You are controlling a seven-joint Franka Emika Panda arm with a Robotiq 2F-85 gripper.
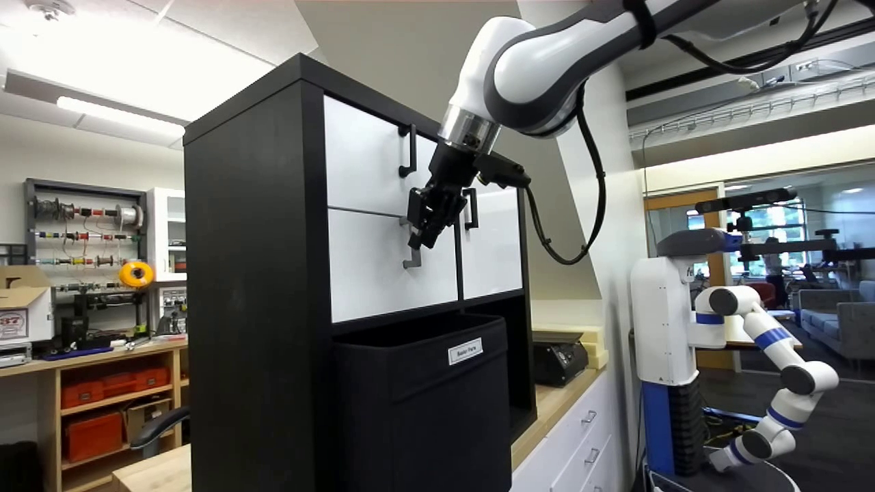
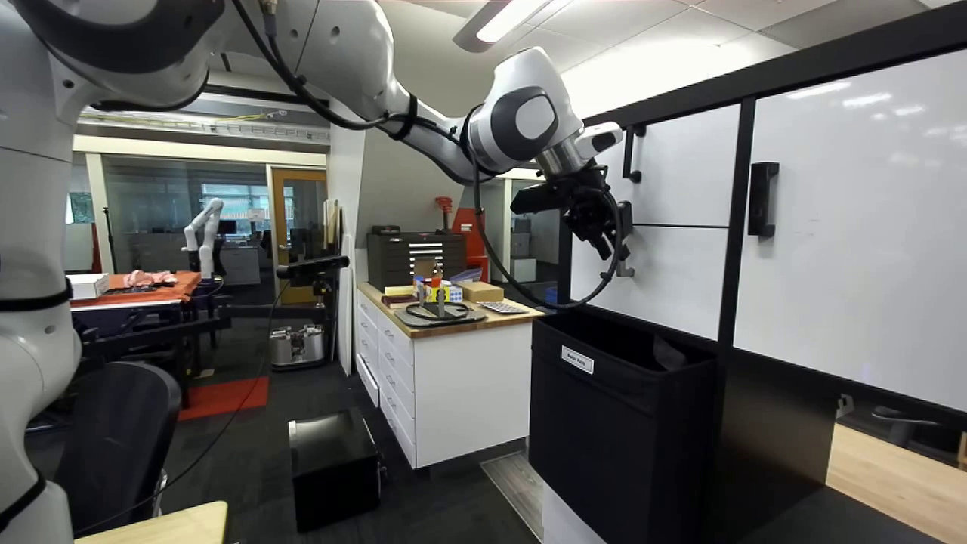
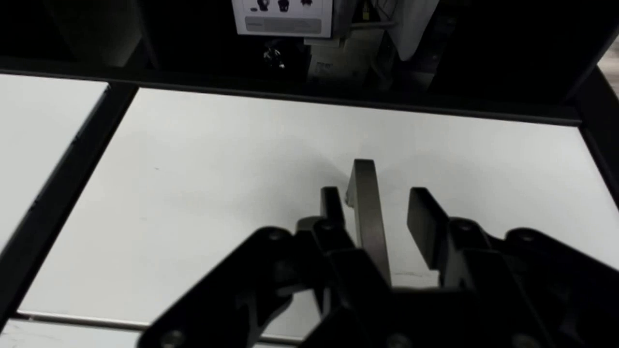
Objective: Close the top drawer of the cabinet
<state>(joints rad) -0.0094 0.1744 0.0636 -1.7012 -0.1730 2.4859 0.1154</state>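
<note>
Cabinet (image 1: 246,273) faces the tool (image 3: 376,208), handle (image 3: 369,220) between parted fingers (image 3: 332,207).

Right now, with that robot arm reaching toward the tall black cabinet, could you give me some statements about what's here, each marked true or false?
1. The top drawer of the tall black cabinet has a black handle. True.
2. That drawer hangs far out. False: it looks flush with the cabinet.
3. The black fabric bin below carries a white label. True.
4. The jaws are clamped shut. False: they stand open, and a grey handle shows between them in the wrist view.
5. A white robot arm with blue bands stands in the background. True.
</note>
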